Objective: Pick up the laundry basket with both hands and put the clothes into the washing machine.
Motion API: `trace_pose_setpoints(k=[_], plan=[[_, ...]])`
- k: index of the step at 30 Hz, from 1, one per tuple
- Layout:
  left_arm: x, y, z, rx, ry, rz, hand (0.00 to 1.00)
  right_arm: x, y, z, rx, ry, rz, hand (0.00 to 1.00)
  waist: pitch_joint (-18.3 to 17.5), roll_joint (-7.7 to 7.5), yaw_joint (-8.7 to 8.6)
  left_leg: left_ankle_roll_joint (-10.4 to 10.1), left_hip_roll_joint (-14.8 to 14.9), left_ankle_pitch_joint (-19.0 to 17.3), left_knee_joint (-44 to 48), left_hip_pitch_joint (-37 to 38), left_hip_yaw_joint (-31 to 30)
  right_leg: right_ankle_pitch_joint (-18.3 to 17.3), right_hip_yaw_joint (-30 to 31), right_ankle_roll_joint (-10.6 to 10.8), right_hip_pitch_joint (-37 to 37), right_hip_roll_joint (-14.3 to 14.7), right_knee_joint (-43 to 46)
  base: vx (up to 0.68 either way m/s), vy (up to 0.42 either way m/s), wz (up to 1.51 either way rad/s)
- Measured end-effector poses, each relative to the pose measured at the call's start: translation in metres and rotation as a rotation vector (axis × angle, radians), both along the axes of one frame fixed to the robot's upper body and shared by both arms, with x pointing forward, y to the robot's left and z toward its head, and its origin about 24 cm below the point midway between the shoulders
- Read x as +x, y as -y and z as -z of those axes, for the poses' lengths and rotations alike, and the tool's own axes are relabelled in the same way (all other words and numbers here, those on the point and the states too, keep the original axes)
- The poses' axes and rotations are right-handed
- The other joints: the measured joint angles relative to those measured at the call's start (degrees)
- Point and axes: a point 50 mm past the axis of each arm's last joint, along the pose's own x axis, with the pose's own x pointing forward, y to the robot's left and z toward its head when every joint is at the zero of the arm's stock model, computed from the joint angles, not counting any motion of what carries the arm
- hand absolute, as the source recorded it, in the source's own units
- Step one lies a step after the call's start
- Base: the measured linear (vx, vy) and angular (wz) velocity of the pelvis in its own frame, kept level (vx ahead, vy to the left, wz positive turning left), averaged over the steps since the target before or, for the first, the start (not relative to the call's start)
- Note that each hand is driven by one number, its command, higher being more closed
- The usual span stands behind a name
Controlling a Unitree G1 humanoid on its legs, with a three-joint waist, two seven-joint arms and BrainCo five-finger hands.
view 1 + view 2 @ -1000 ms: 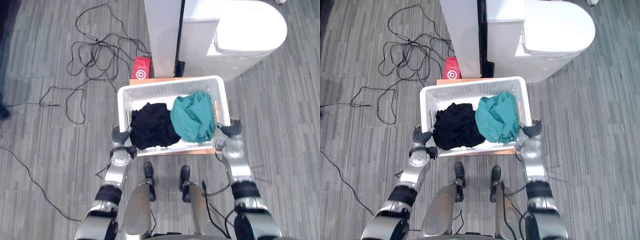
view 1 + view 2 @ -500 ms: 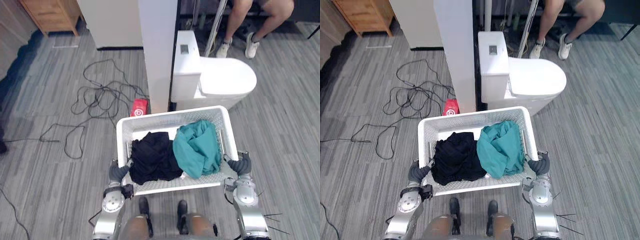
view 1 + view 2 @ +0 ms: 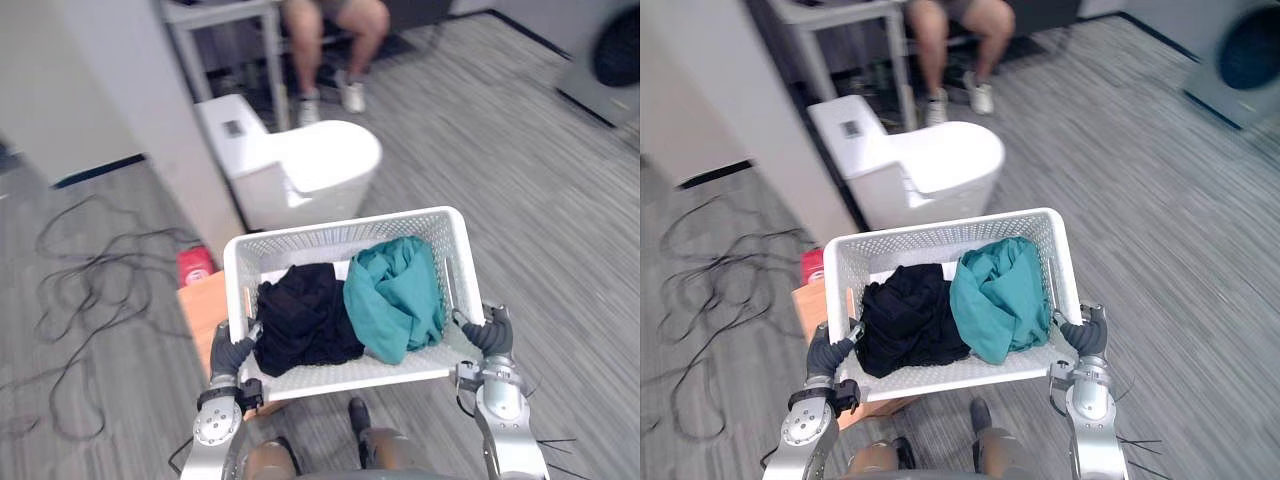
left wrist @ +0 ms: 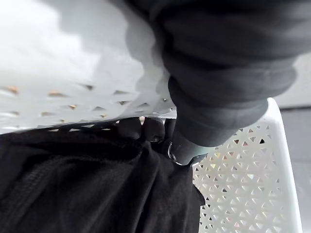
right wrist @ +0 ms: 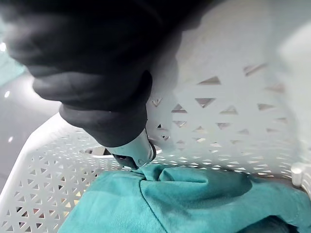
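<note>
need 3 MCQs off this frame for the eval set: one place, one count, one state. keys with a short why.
1. Where does the teal garment lie in the laundry basket?
A) robot's left half
B) robot's right half
C) hanging outside

2. How many garment bundles are in the basket?
A) one
B) four
C) two

3. How is the basket supported?
A) gripped by the left hand and right hand at its ends
B) hanging from one hand
C) set down, hands off

Key:
1 B, teal sits nearest the right hand.
2 C, teal plus the black garment.
3 A, each hand clamps one short side.
</note>
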Motion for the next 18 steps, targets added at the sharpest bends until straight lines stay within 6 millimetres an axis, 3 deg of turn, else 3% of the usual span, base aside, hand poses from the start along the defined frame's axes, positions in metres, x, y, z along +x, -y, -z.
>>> trace_pose_setpoints(k=[1, 2, 3, 4, 5, 6, 7, 9, 10, 11, 12, 13, 14, 15, 16, 18], plan=[[0.000, -0.003, 0.001, 0.014, -0.006, 0.001, 1.00, 0.005, -0.002, 0.006, 0.014, -0.017, -0.005, 1.00, -0.1, -0.41, -0.79, -0.1, 0.8, -0.1, -0.2, 1.2, 4.0, -0.2, -9.6, -0.7, -0.8, -3.5, 0.8, -0.06, 0.011, -2.00], [-0.001, -0.004, 0.003, 0.017, -0.020, -0.002, 1.00, 0.009, -0.003, 0.015, 0.025, -0.050, -0.010, 1.00, 0.0, -0.35, -1.34, -0.3, 1.0, -0.7, -0.1, 2.9, 7.5, -0.6, -18.5, -3.6, -0.4, -6.0, 0.8, -0.01, -0.038, -1.73], [-0.002, -0.005, 0.005, 0.016, -0.029, -0.006, 1.00, 0.012, -0.003, 0.019, 0.036, -0.067, -0.013, 1.00, 0.0, -0.09, -1.50, -0.3, 1.6, -0.7, -0.4, 3.8, 9.6, -1.3, -22.8, -6.1, 0.0, -6.6, 0.8, 0.02, -0.060, -1.87], [-0.002, -0.007, 0.007, 0.017, -0.040, -0.013, 1.00, 0.016, -0.005, 0.025, 0.052, -0.088, -0.017, 1.00, 0.1, 0.32, -1.78, -0.3, 2.8, -0.7, -1.2, 5.4, 14.0, -2.3, -30.9, -8.2, 0.8, -8.1, 1.6, 0.04, -0.141, -1.94], [-0.001, -0.007, 0.009, 0.017, -0.048, -0.014, 1.00, 0.018, -0.005, 0.027, 0.062, -0.095, -0.019, 1.00, 0.1, -0.08, -2.05, -1.6, 3.0, -1.5, -0.8, 7.1, 18.1, -2.9, -36.3, -6.7, 0.1, -10.6, 4.6, 0.05, -0.153, -1.94], [0.000, -0.007, 0.011, 0.016, -0.055, -0.014, 1.00, 0.018, -0.005, 0.027, 0.062, -0.098, -0.021, 1.00, 0.2, -0.19, -2.17, -2.5, 3.7, -2.1, 0.6, 7.9, 19.8, -2.3, -36.2, -5.7, -0.5, -10.8, 5.9, 0.10, -0.195, -1.93], [0.001, -0.007, 0.014, 0.016, -0.070, -0.016, 1.00, 0.018, -0.005, 0.028, 0.063, -0.101, -0.024, 1.00, 0.3, -0.19, -2.38, -2.7, 5.2, -3.5, 4.1, 9.2, 19.5, -1.2, -31.9, -4.0, -2.1, -9.5, 8.0, 0.16, -0.229, -2.02], [0.000, -0.005, 0.018, 0.005, -0.083, -0.014, 1.00, 0.017, -0.002, 0.028, 0.050, -0.105, -0.024, 1.00, 0.8, 0.66, -2.52, 2.4, 9.5, -4.8, 14.4, 10.1, 17.8, -1.9, -26.4, -3.6, -2.5, -6.0, 10.4, 0.20, -0.212, -2.07], [0.001, -0.001, 0.018, -0.003, -0.083, -0.007, 1.00, 0.018, 0.000, 0.027, 0.039, -0.104, -0.023, 1.00, 1.0, 1.67, -2.41, 10.8, 13.2, -3.0, 23.6, 8.2, 14.2, -3.0, -23.6, -4.0, -2.0, -2.9, 10.8, 0.29, -0.168, -2.02], [0.000, 0.002, 0.019, -0.012, -0.088, 0.001, 1.00, 0.018, 0.003, 0.025, 0.025, -0.100, -0.022, 1.00, 1.7, 2.78, -2.43, 17.2, 15.6, 2.8, 31.4, 5.7, 8.1, -4.3, -21.5, -4.0, -0.1, -0.3, 9.9, 0.30, -0.127, -2.01], [-0.001, 0.004, 0.020, -0.024, -0.092, 0.001, 1.00, 0.019, 0.005, 0.024, 0.013, -0.100, -0.023, 1.00, 1.9, 3.16, -2.30, 16.4, 15.4, 5.8, 34.0, 4.8, 4.1, -4.3, -20.3, -4.0, 1.1, 0.9, 9.2, 0.26, -0.062, -1.78], [-0.001, 0.006, 0.021, -0.036, -0.094, -0.001, 1.00, 0.019, 0.008, 0.023, -0.003, -0.096, -0.024, 1.00, 2.0, 3.57, -2.15, 10.7, 13.1, 4.3, 36.6, 2.8, -2.5, -4.3, -17.8, -4.1, 1.9, 2.5, 8.4, 0.21, 0.050, -1.67], [-0.001, 0.009, 0.021, -0.051, -0.091, -0.005, 1.00, 0.021, 0.011, 0.019, -0.016, -0.085, -0.019, 1.00, 2.2, 3.56, -2.14, 7.0, 8.3, 0.7, 37.4, -1.1, -8.7, -4.3, -14.1, -4.5, 2.5, 3.8, 7.2, 0.27, 0.082, -1.84], [0.001, 0.011, 0.020, -0.059, -0.085, -0.006, 1.00, 0.022, 0.012, 0.018, -0.018, -0.080, -0.018, 1.00, 2.5, 3.25, -1.64, 6.4, 3.8, -2.3, 35.8, -4.7, -12.6, -3.9, -11.0, -5.1, 3.7, 4.2, 5.9, 0.27, 0.098, -1.56], [0.000, 0.011, 0.020, -0.061, -0.088, -0.008, 1.00, 0.022, 0.012, 0.018, -0.019, -0.079, -0.018, 1.00, 2.7, 3.07, -1.03, 6.3, 1.9, -3.4, 34.1, -6.0, -13.5, -3.8, -9.6, -5.2, 4.4, 4.3, 5.5, 0.28, 0.117, -1.49], [-0.002, 0.013, 0.021, -0.074, -0.092, -0.013, 1.00, 0.023, 0.014, 0.016, -0.038, -0.076, -0.031, 1.00, 4.2, 4.00, 1.18, 4.0, -3.9, -3.9, 22.7, -11.1, -17.5, -3.8, -6.2, -5.3, 9.2, 4.4, 1.8, 0.33, 0.173, -1.34]])
